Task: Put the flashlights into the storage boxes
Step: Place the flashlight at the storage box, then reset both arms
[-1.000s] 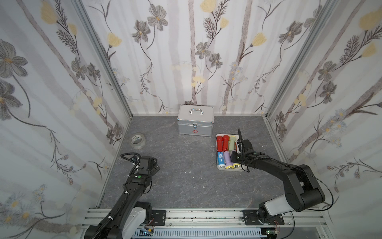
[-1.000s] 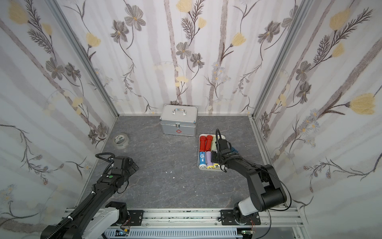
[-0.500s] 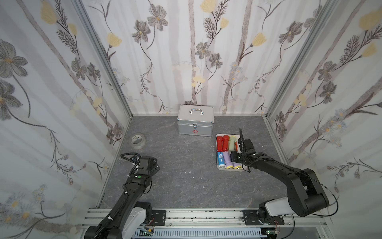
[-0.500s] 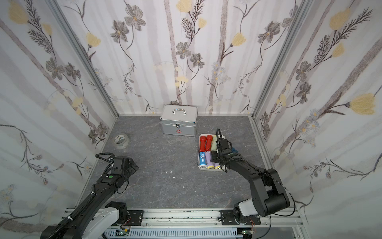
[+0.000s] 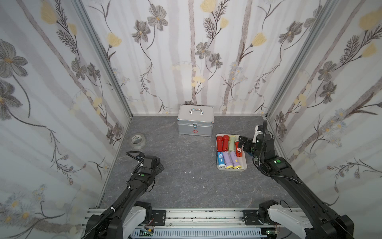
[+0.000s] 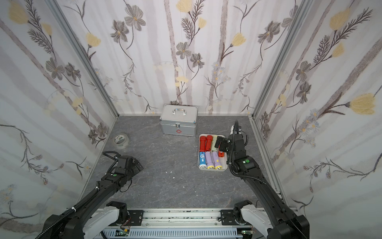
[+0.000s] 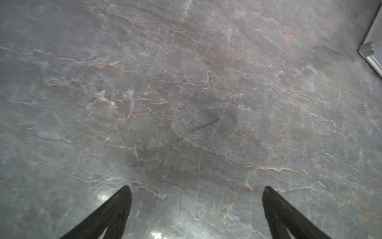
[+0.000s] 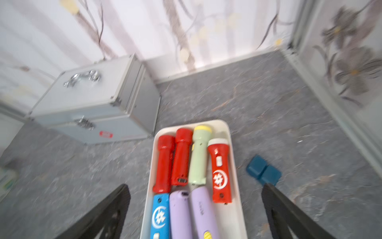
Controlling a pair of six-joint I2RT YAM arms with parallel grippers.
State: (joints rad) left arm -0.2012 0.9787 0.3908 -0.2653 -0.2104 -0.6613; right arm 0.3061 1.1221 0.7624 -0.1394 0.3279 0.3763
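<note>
The storage box, a shallow white tray (image 5: 231, 168) (image 6: 213, 169) (image 8: 233, 149), lies right of centre with several flashlights in it. Two plain red ones (image 8: 164, 163) (image 8: 182, 157), a pale green one (image 8: 199, 155) and a red one with a white emblem (image 8: 220, 173) fill the far row. A blue one (image 8: 160, 217) and two lilac ones (image 8: 179, 215) (image 8: 204, 213) fill the near row. My right gripper (image 5: 244, 144) (image 8: 195, 187) hovers open over the tray's right edge, holding nothing. My left gripper (image 5: 158, 165) (image 7: 196, 188) stands open over bare floor at the left.
A silver metal case (image 5: 195, 126) with a handle and red cross stands at the back, just left of the tray. A tape roll (image 5: 137, 140) lies near the left wall. A small dark-blue block (image 8: 263, 170) sits on the floor between tray and right wall.
My right gripper has gone from nearly shut to wide open and has pulled up and back from the tray toward the right wall. The left arm has shifted slightly to the right.
</note>
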